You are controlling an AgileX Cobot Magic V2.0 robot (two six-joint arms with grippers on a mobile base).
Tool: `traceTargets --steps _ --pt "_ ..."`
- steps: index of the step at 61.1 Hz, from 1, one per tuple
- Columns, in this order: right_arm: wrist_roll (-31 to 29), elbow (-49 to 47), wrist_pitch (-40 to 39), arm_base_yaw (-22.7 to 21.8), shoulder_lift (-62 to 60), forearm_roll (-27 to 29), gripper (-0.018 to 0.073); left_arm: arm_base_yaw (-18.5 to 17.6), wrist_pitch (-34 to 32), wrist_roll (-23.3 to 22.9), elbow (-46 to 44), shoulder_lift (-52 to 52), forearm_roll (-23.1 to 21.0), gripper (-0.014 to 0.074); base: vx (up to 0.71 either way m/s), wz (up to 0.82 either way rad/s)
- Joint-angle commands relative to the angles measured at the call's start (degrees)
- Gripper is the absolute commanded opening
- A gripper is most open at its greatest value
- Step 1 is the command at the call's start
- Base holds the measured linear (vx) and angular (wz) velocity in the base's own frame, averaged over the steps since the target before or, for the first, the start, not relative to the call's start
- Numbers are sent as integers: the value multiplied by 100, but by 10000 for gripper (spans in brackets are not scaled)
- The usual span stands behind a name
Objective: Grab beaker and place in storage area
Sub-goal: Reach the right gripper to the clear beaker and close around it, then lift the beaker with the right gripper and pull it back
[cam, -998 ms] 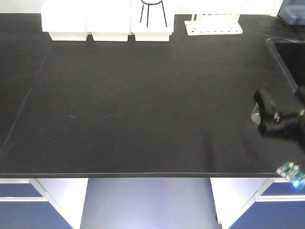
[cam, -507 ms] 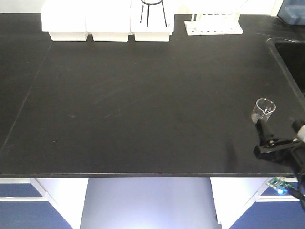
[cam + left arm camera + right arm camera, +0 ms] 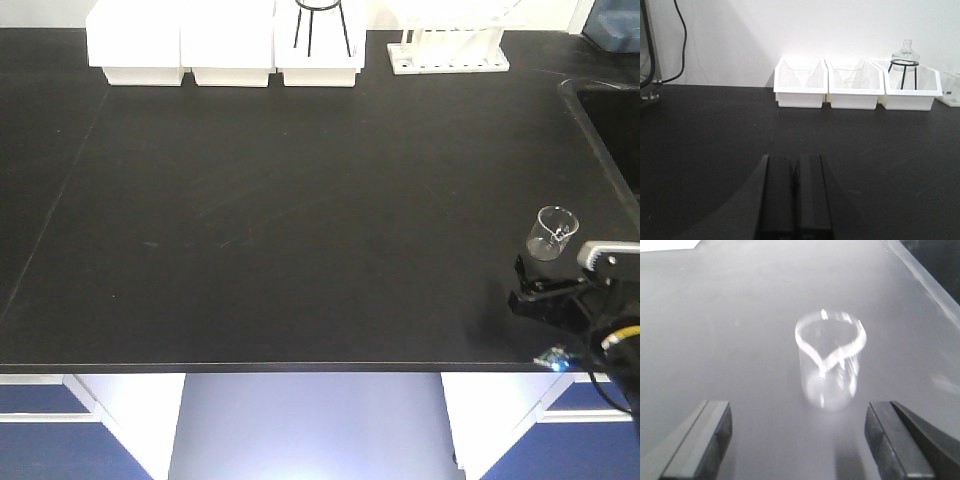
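The beaker (image 3: pixel 553 232) is small, clear glass, and stands upright on the black benchtop (image 3: pixel 300 200) near its front right, left of the sink. My right gripper (image 3: pixel 555 275) sits just on the near side of it, open. In the right wrist view the beaker (image 3: pixel 830 365) stands a little ahead of the right gripper (image 3: pixel 797 412), its lip toward me, touching neither of the fingers (image 3: pixel 715 425). My left gripper (image 3: pixel 794 160) is shut on nothing, low over bare benchtop; it is out of the front view. The storage area under the bench is partly in view.
Three white bins (image 3: pixel 225 45) line the back edge, with a wire stand holding a flask (image 3: pixel 903 55) over the right one. A white rack (image 3: pixel 450 50) stands beside them. The sink (image 3: pixel 610 120) opens at the right. The bench's front edge (image 3: pixel 300 365) lies close below the right gripper.
The right gripper, which covered the beaker a second ago, has drawn back toward the front edge and now sits open below it. The beaker stays in place.
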Motion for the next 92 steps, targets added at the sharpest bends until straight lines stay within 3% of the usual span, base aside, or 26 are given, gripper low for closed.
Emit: traceTargets --steps 1,38,57,66,79,92 --pt "-60 -314 -1200 -17 94 37 585 -43 -485 -33 125 -104 -32 -8 0 0" --pt "-127 -1492 -1195 -25 1381 322 583 -43 -485 -33 125 -104 -32 -8 0 0" --pt "-207 -1942 -1195 -25 1770 305 508 -43 -485 -33 125 -104 -32 -8 0 0" --pt "-238 -2032 -1195 -25 1779 330 368 -43 -485 -33 125 -104 -32 -8 0 0" --pt "-232 -1945 -1195 -25 1681 126 -15 -43 -485 -33 125 -104 -32 -8 0 0" --pt "-237 -1491 -495 -19 755 157 -4 -43 -485 -33 125 -104 -32 -8 0 0"
